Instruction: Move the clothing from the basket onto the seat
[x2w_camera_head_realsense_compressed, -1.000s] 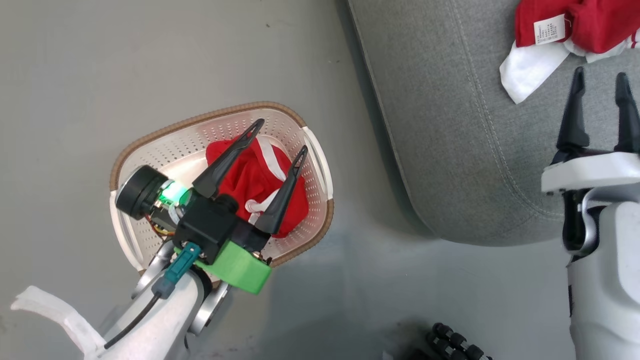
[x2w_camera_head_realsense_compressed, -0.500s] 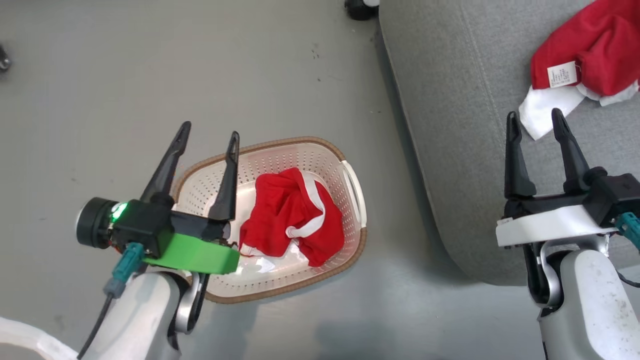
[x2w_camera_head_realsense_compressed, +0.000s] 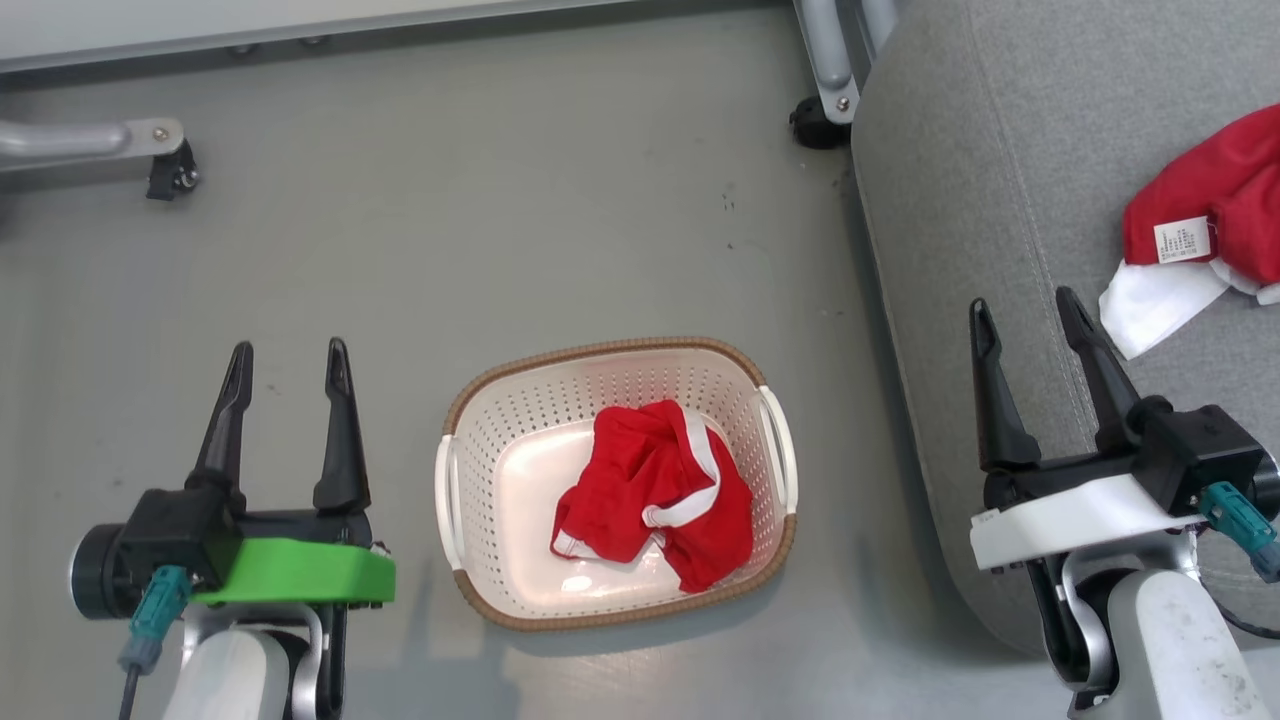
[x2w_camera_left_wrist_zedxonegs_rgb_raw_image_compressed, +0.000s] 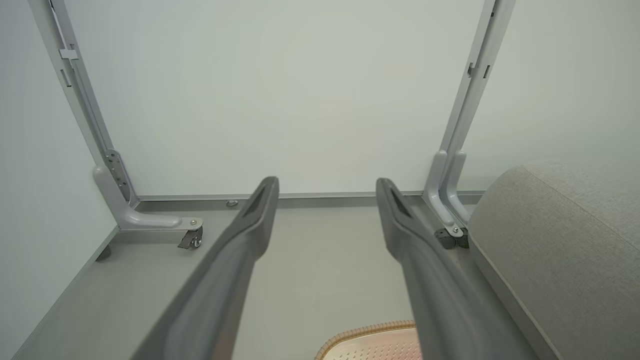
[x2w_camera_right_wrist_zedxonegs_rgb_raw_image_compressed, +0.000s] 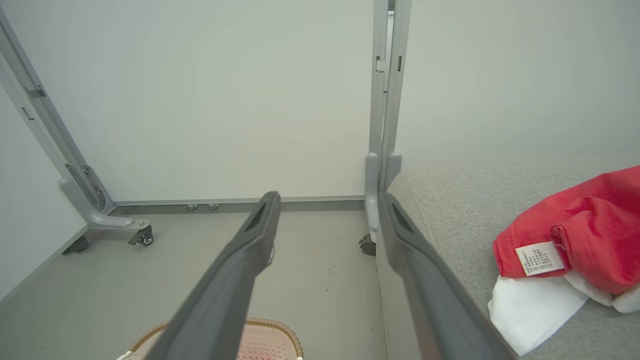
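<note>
Basket (x2w_camera_head_realsense_compressed: 600, 350) and grey seat (x2w_camera_head_realsense_compressed: 980, 200) each hold a garment
White-trimmed red garment (x2w_camera_head_realsense_compressed: 650, 480) in basket, lower centre; tagged red garment (x2w_camera_head_realsense_compressed: 1215, 190) on seat, right edge. Left gripper (x2w_camera_head_realsense_compressed: 290, 347) and right gripper (x2w_camera_head_realsense_compressed: 1021, 300) empty, fingers apart.

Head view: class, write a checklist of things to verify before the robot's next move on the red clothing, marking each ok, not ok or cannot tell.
1. A red garment lies uncovered in the basket: ok.
2. Left gripper, jaws open and empty: ok.
3. Right gripper, jaws open and empty: ok.
4. Left gripper above the basket: not ok, it is over the floor beside it.
5. The seat has bare room next to the other red garment: ok.
6. Nothing hidden under the garment in the basket: cannot tell.
</note>
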